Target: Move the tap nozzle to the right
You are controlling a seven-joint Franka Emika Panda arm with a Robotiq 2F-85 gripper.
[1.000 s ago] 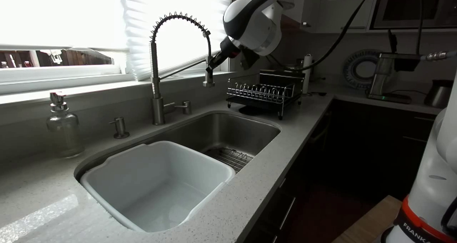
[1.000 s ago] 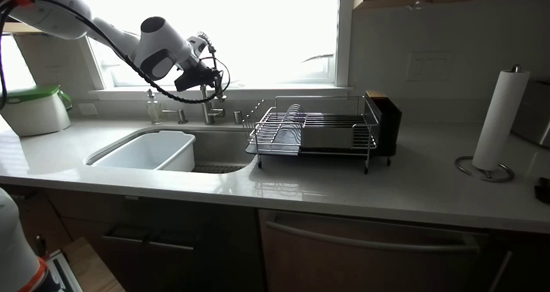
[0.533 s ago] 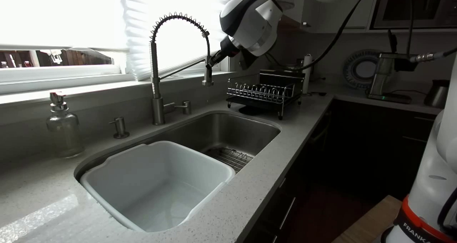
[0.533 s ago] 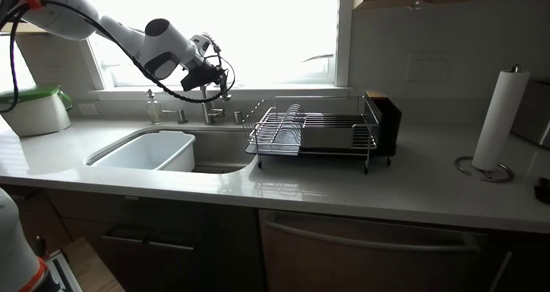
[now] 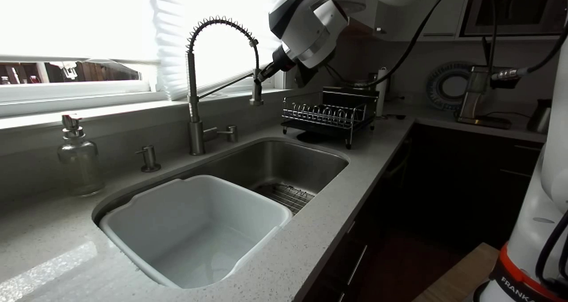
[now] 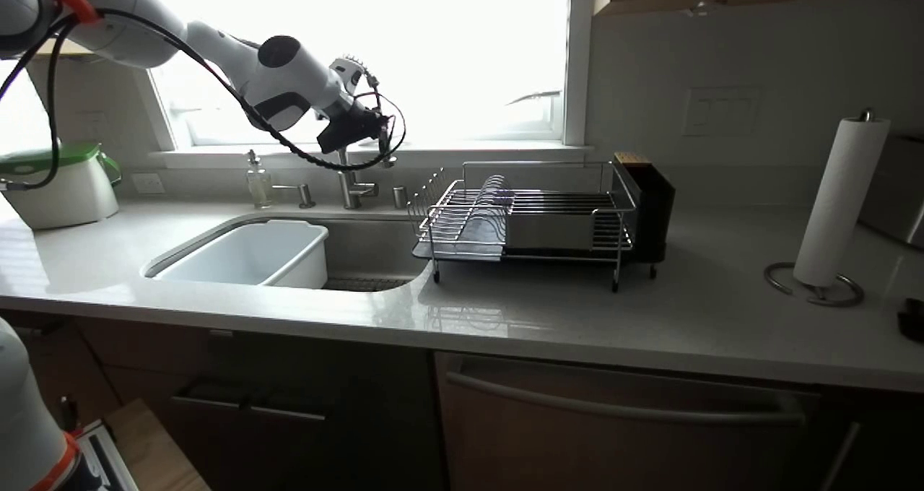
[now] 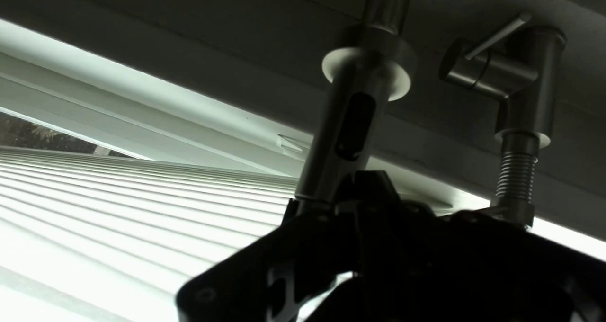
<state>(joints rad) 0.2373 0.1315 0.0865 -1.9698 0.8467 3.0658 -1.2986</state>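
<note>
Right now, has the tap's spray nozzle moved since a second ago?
Yes. In an exterior view, the nozzle has shifted right, closer to the dish rack.

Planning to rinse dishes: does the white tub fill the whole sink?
No, an exterior view shows a wire grid in the sink beside the tub.

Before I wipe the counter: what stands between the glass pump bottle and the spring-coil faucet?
A short metal soap dispenser stands there, in both exterior views.
</note>
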